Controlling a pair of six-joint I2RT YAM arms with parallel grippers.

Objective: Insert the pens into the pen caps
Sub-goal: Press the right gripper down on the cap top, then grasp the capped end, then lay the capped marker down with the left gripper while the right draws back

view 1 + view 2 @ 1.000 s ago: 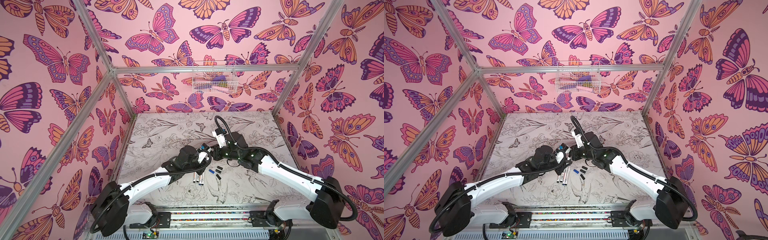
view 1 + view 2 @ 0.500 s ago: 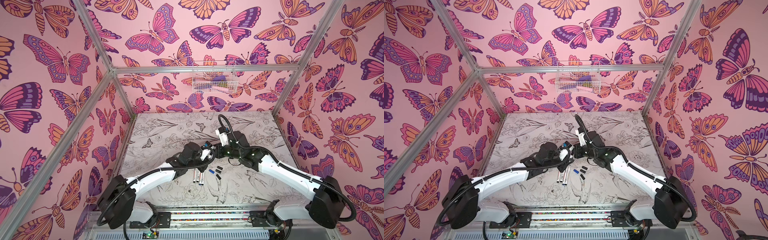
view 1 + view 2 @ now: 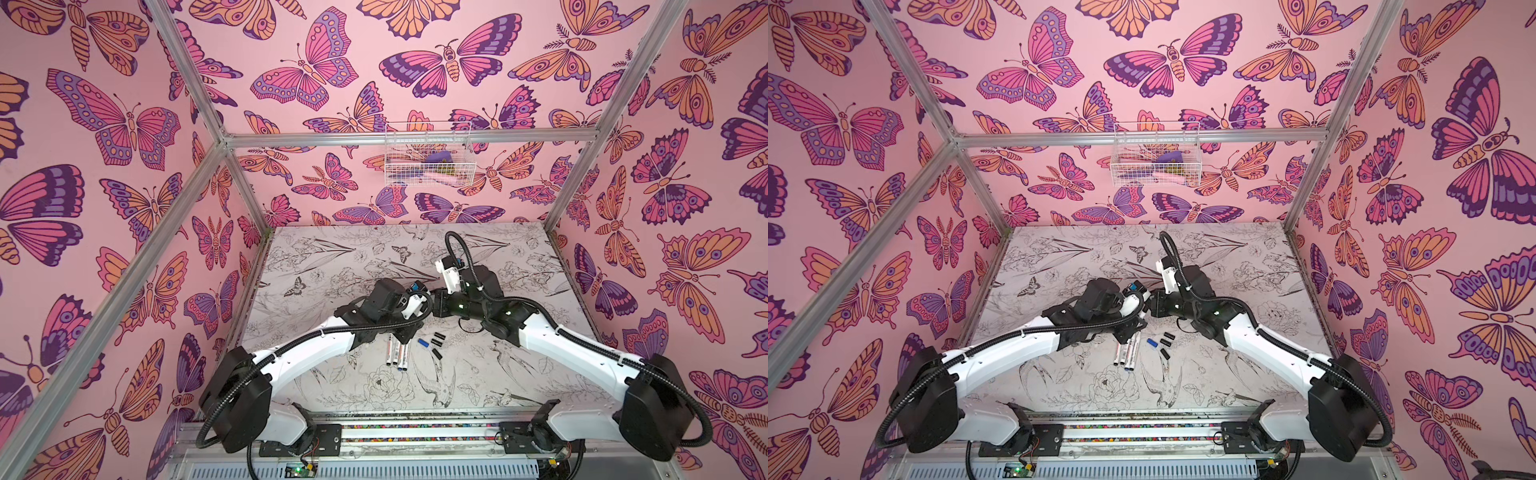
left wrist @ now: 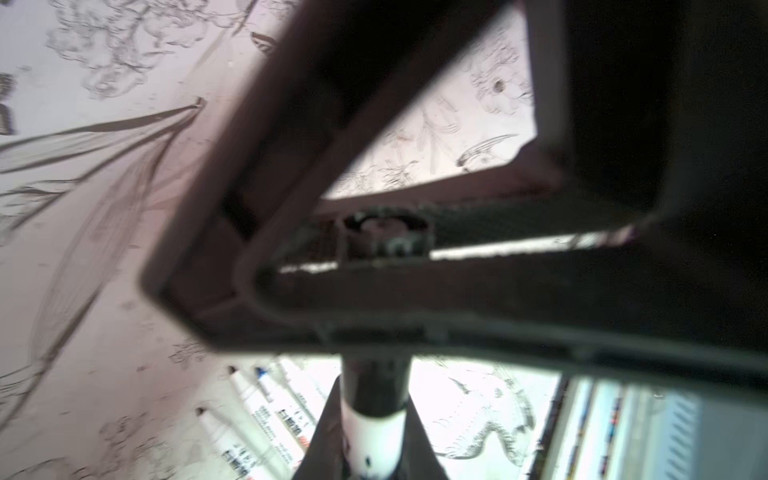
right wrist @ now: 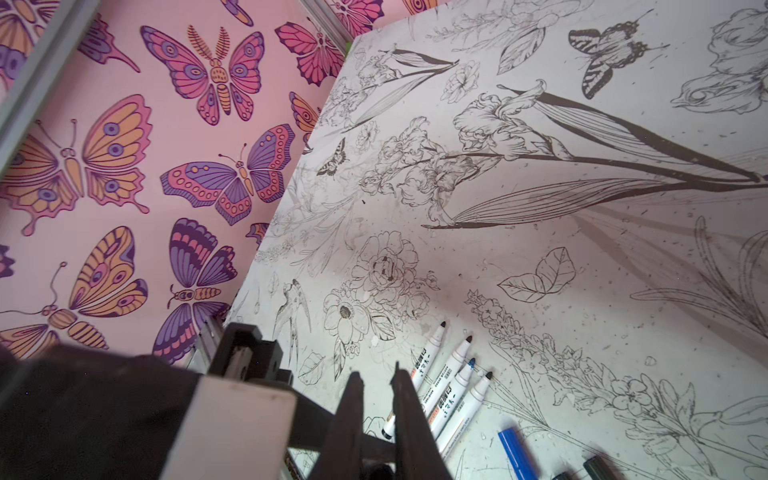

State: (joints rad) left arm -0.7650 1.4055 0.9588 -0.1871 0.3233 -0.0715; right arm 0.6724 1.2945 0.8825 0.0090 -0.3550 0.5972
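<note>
**PEN-TO-CAP MATING: CURRENT STATE**

In the foreground, four loose pens (image 3: 397,353) are laid side by side on the table (image 3: 332,257). A blue cap (image 3: 423,343) and loose black caps (image 3: 436,336) are located just beside them at 3 o'clock. Farther back, at 12 o'clock of the caps, a fifth pen (image 4: 374,440) is clamped in the left gripper (image 4: 372,395). A held cap (image 4: 384,241), fitted against that pen's end, is gripped between the narrowly set jaws of the right gripper (image 5: 377,374).
</note>
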